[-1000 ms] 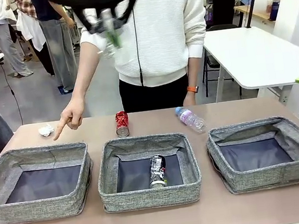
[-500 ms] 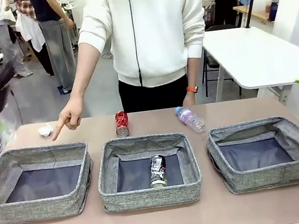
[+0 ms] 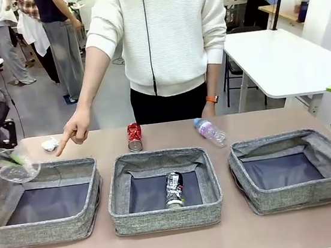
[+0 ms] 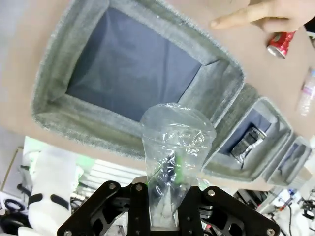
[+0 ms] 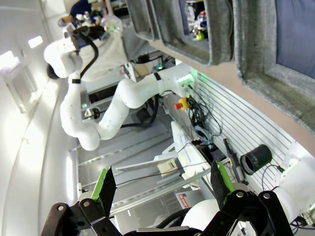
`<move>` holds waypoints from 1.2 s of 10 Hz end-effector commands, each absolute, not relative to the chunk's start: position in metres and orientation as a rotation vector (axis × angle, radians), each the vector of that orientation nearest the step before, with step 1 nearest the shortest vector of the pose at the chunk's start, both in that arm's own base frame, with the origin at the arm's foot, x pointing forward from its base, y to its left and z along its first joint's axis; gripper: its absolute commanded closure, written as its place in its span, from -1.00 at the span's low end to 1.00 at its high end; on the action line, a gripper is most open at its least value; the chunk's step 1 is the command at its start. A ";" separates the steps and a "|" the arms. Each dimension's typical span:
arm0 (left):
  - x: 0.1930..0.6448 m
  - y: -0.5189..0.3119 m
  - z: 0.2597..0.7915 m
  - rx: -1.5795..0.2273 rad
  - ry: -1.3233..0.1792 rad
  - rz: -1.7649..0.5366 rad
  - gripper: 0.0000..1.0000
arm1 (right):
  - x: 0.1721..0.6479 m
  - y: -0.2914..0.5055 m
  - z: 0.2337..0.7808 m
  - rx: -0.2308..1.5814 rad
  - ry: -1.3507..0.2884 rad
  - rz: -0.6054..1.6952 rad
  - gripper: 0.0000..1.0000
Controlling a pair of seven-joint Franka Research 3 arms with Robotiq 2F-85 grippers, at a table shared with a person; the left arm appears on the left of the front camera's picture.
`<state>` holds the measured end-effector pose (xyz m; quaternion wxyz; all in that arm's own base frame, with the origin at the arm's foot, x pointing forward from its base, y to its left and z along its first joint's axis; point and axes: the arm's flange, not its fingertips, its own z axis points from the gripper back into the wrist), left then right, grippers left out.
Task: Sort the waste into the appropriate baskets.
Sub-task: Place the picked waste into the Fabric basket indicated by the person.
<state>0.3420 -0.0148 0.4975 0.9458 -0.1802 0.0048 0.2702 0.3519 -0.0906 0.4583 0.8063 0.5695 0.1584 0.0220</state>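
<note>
left end effector [image 3: 14, 159] holds clear container [image 3: 9, 172] above basket [image 3: 51, 224] rim.

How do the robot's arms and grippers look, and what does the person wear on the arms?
The left gripper and the right gripper are black linkages of bolted bars; the right one's pads are bright green. The left arm is white with rounded joints and a black cable. The person wears white ribbed sleeves and an orange wristband.
</note>
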 end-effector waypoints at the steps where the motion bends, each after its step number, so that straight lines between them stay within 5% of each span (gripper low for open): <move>1: 0.345 -0.024 0.497 -0.367 -0.011 0.559 0.90 | 0.353 -0.090 0.463 1.223 0.343 0.037 -1.00; 3: 0.347 -0.025 0.498 -0.351 -0.013 0.556 0.90 | 0.353 -0.090 0.463 1.223 0.343 0.037 -1.00; 4: 0.347 -0.027 0.498 -0.341 -0.027 0.535 -0.24 | 0.353 -0.090 0.463 1.223 0.343 0.037 -1.00; 5: 0.348 -0.029 0.499 -0.318 -0.036 0.539 -0.24 | 0.353 -0.090 0.463 1.223 0.343 0.037 -1.00; 6: 0.347 -0.030 0.501 -0.328 -0.045 0.529 -1.00 | 0.353 -0.090 0.463 1.223 0.343 0.037 -1.00; 7: 0.346 -0.032 0.504 -0.321 -0.059 0.529 -0.31 | 0.353 -0.090 0.463 1.223 0.343 0.037 -1.00; 8: 0.345 -0.034 0.509 -0.315 -0.068 0.519 -1.00 | 0.353 -0.090 0.463 1.223 0.343 0.037 -1.00; 12: 0.341 -0.044 0.522 -0.369 -0.057 0.425 -1.00 | 0.353 -0.090 0.463 1.223 0.343 0.037 -1.00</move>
